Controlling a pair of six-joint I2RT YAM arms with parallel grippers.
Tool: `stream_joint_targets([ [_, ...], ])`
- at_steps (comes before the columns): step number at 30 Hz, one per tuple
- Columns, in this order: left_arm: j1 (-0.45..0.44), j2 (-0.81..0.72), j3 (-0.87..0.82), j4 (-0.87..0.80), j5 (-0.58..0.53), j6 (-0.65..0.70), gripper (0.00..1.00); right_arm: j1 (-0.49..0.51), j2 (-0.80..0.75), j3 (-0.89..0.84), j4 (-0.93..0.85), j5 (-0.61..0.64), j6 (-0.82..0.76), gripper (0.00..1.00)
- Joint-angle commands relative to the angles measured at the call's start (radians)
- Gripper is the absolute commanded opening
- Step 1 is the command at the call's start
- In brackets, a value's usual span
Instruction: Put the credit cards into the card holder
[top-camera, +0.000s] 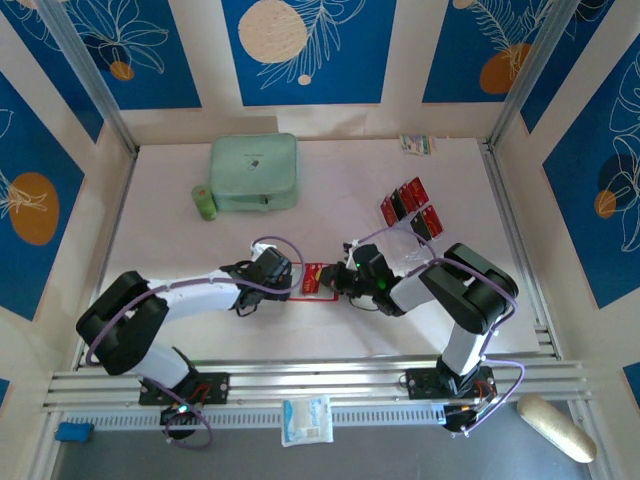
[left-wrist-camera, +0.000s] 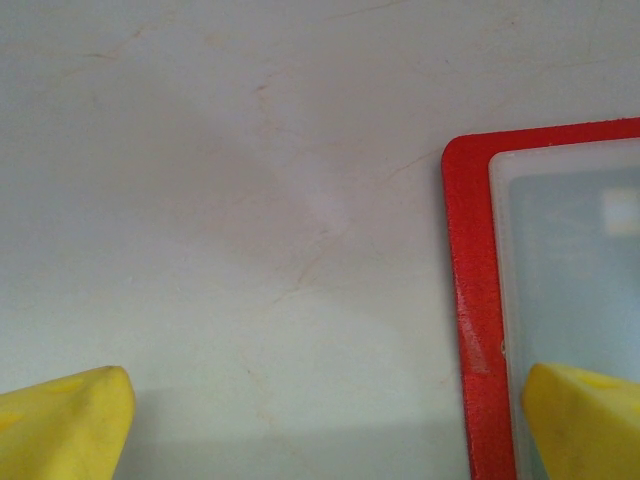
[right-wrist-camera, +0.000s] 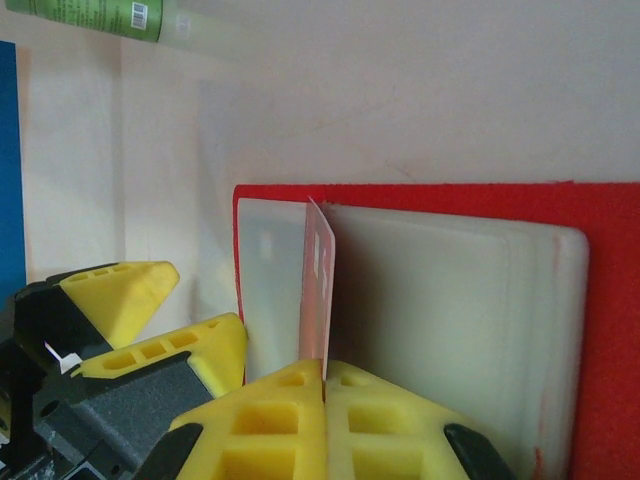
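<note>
- Our right claw pinches one credit card on edge, its long axis aimed straight ahead into the card holder.
- Our left claw, spread wide, straddles the card holder's opposite edge.

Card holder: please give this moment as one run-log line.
card holder: open, flat | right jaws: shut on credit card, edge-on over clear sleeve | left jaws: open, one finger over holder edge
</note>
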Motion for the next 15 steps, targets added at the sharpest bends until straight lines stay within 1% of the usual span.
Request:
stream_joint_targets([
  [1,0.009,-0.003,-0.023,-0.016,-0.012,-0.011,1.0,0.011,0.007,-0.018,-0.057,0.003,0.009,0.0],
  [15,0.008,-0.001,-0.026,-0.009,-0.012,-0.012,1.0,0.018,-0.001,-0.03,-0.1,0.019,0.039,0.0],
])
